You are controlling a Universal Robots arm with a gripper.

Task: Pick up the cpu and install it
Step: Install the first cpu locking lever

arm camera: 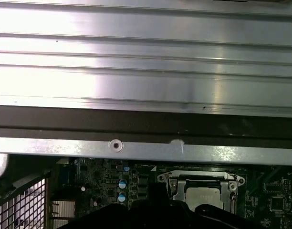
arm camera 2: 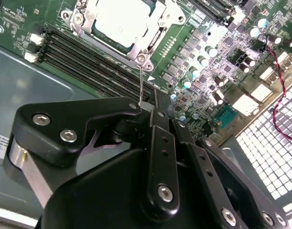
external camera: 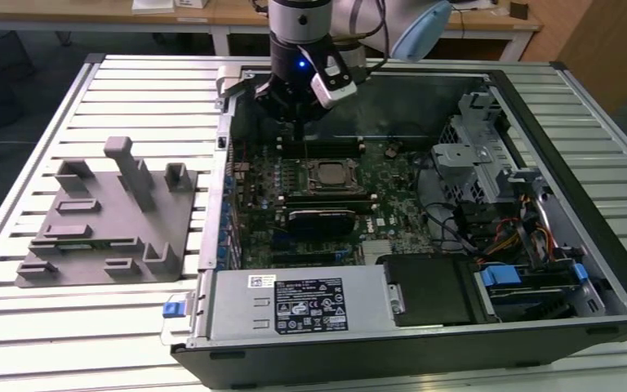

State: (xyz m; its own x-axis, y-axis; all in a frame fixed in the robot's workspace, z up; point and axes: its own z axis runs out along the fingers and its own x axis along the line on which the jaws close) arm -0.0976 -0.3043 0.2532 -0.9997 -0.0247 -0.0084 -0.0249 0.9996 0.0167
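Setting: robotics lab or test workshop. Evidence: ribbed aluminium profile worktable (external camera: 30,327) carrying an opened desktop computer case (external camera: 423,359) with exposed motherboard (external camera: 325,188); grey plastic fixture tray (external camera: 95,237) with upright posts beside it on the exterior view's left; robot arm (external camera: 303,33) mounted above; wooden desks (external camera: 237,12) behind.

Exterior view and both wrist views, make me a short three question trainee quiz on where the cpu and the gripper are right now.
1. True or false: the cpu sits in the socket on the motherboard.
2. The gripper hangs over: A) the grey tray, B) the open computer case, C) the bare table.
3. Fill in: in the second wrist view a thin metal ___ stands beside the socket.

Key: 1 true; 2 B; 3 lever.
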